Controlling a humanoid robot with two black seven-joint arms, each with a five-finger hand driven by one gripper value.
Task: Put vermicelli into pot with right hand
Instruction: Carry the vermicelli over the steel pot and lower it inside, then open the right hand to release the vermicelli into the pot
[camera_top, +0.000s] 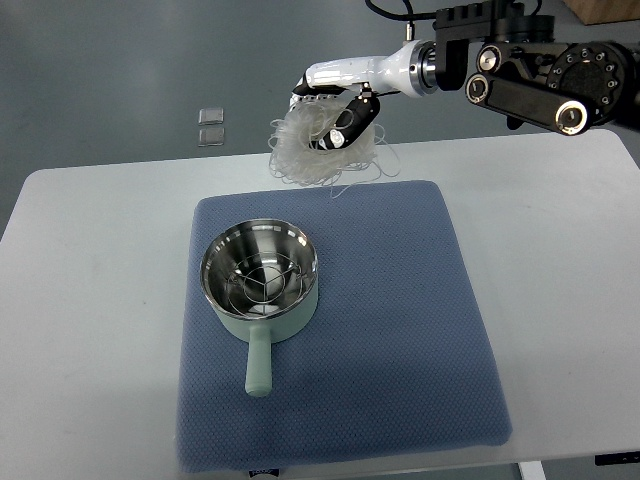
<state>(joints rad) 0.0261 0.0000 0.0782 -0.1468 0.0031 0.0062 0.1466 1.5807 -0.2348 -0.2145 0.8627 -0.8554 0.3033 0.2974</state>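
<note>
Vermicelli (325, 150) hangs as a loose translucent nest, clasped in the curled fingers of the right hand (335, 115) above the far edge of the blue mat (400, 330). It looks light, springy and brittle; stray strands trail downward. Grip belongs on the bundle's dense core. The pot (262, 280) sits nearer and slightly left, mouth open, handle pointing near. The path between appears unobstructed.

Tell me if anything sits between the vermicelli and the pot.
Nothing visible does. The right robot hand holds the vermicelli beyond the far edge of the blue mat; only bare mat lies between it and the open pot.
</note>
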